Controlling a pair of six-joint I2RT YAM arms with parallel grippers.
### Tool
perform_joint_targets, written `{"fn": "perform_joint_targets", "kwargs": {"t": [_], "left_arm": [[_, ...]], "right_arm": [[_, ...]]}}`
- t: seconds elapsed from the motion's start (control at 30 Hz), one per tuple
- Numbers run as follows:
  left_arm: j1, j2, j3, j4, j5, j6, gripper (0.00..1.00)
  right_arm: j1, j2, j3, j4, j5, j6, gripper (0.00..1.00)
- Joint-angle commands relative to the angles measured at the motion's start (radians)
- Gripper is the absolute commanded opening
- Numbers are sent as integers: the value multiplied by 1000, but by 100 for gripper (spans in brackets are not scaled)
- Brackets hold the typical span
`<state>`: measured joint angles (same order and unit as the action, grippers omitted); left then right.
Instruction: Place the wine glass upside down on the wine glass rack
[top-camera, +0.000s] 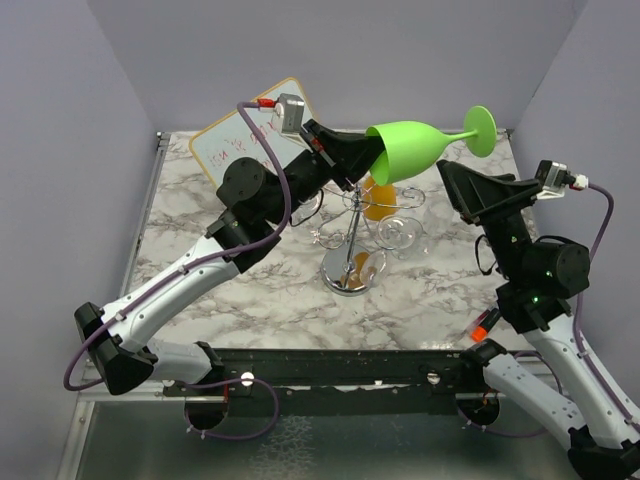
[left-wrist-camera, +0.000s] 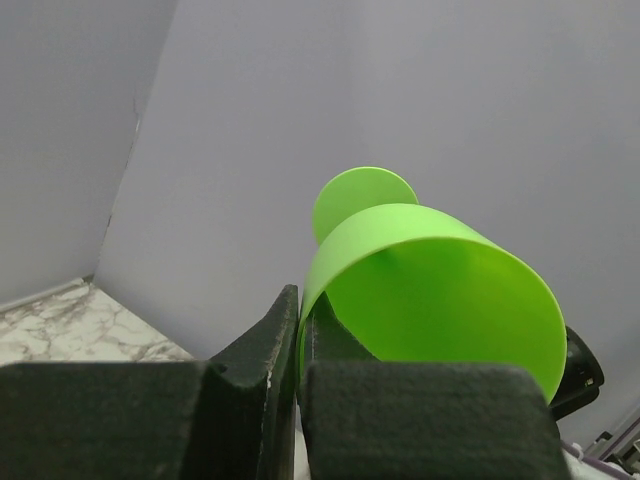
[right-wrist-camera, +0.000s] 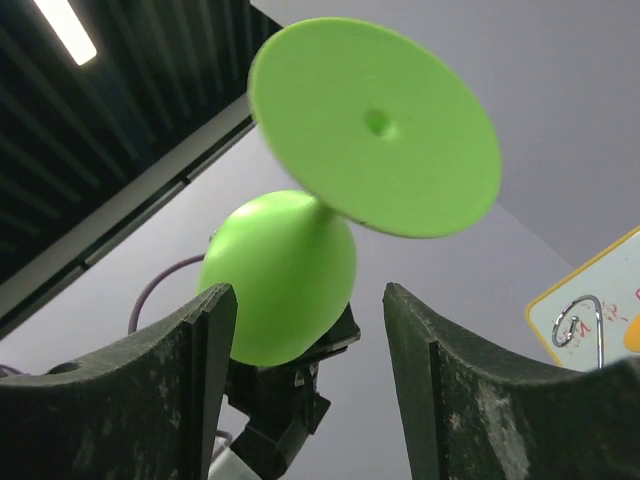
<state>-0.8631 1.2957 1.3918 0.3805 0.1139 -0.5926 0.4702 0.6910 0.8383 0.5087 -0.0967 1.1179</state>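
Left gripper (top-camera: 362, 162): jaws pressed together on the rim of the green wine glass (top-camera: 415, 148). In the left wrist view the bowl wall (left-wrist-camera: 440, 290) passes between the two black fingers (left-wrist-camera: 255, 355), one inside the mouth and one outside. The glass is held in the air on its side, roughly level, with its mouth toward the left gripper and its stem and round foot (top-camera: 482, 130) pointing to the right and toward the back wall. It hangs above and slightly behind the wine glass rack (top-camera: 352, 235) and does not touch it. The rack stands upright near the middle of the marble table (top-camera: 260, 290), its round shiny base on the surface. Clear glasses (top-camera: 400, 232) hang among its wire arms, and an orange glass (top-camera: 378, 197) sits at its far side, directly under the green bowl. Right gripper (top-camera: 458, 182): fingers spread wide and holding nothing. It sits just below and to the right of the stem. In the right wrist view the foot (right-wrist-camera: 375, 125) is seen from underneath, above the gap between the two fingers (right-wrist-camera: 205, 360), with the bowl (right-wrist-camera: 280, 275) behind it; no contact is visible. A whiteboard (top-camera: 245, 140) with red writing leans at the far left of the table, behind the left arm. A curled wire end of the rack (right-wrist-camera: 580, 325) shows in front of the board in the right wrist view.
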Motion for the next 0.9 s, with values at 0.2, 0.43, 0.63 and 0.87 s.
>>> {"fn": "perform_joint_targets", "kwargs": {"t": [0.2,0.43,0.63,0.87], "left_arm": [[-74,-28,-56,114,-45,202,0],[-113,-31,-83,165,-26,261,0],[-135,-34,-93,179,9,294,0],[-139,-61,-126,181,36,308,14]], "right_arm": [[0,20,-13,55,183,155,65],[0,8,-34,79,255,207,54],[0,1,-21,71,265,203,28],[1,-4,-26,125,271,193,1]]}}
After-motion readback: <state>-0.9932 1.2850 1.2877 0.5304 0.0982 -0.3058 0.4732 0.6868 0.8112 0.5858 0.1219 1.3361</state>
